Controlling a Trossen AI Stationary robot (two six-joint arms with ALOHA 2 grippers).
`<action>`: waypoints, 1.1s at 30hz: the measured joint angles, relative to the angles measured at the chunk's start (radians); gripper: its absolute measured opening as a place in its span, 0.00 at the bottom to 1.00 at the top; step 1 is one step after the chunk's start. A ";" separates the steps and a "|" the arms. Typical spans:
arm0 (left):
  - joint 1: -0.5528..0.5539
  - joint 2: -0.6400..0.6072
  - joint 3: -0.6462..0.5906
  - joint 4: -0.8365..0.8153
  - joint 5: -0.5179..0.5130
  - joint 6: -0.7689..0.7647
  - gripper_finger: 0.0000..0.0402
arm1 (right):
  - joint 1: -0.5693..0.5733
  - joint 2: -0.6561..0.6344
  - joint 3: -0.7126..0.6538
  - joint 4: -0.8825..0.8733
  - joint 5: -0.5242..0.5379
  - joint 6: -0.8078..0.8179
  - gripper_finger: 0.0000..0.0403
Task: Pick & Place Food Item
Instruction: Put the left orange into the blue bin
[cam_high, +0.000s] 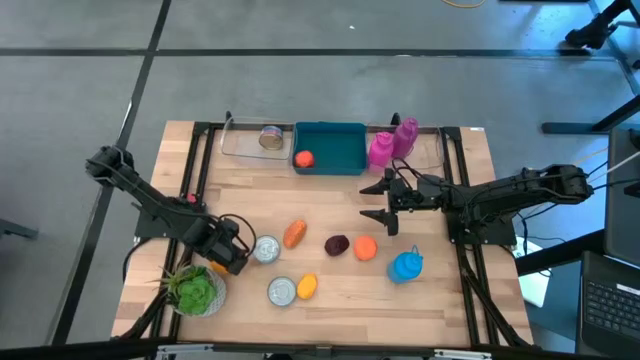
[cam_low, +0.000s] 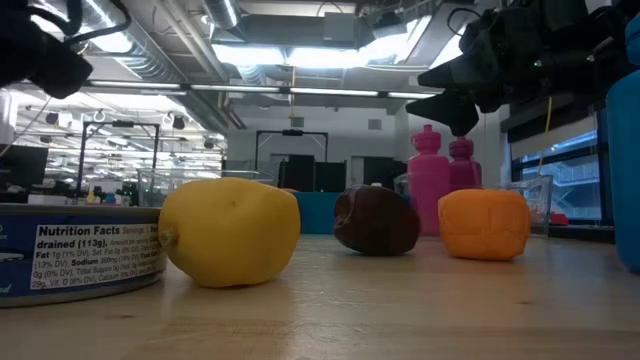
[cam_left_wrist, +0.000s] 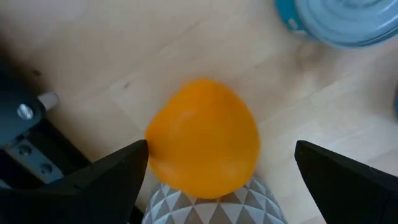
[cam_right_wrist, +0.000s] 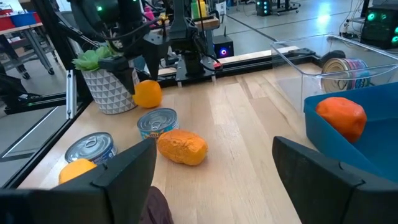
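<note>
High view: my left pincer (cam_high: 237, 255) hangs low over the near left part of the table (cam_high: 330, 300), fingers spread wide, holding nothing.
Directly under it, between my fingers, lies a small orange fruit (cam_left_wrist: 204, 138), touching the patterned plant pot (cam_high: 197, 292) beside me; a tin can (cam_high: 266, 249) sits just past my fingertips. My right pincer (cam_high: 385, 201) hovers well apart, also spread, above bare table, behind and to the right of the purple food item (cam_high: 337, 244).

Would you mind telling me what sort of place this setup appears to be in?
Most likely a robotics lab or workshop. The wooden table sits on a bare concrete floor, exposed ducts and strip lights run overhead, and the right wrist view shows equipment racks beyond the table.
</note>
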 joint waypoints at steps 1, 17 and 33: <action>-0.005 0.006 0.000 0.001 0.005 -0.011 1.00 | 0.000 0.000 0.000 0.000 0.000 0.000 0.79; -0.010 0.094 0.000 0.043 0.014 -0.012 1.00 | 0.000 0.000 0.000 -0.011 0.000 0.002 0.79; 0.064 0.218 0.000 0.082 0.089 0.173 1.00 | 0.000 0.000 0.000 -0.018 0.000 0.002 0.79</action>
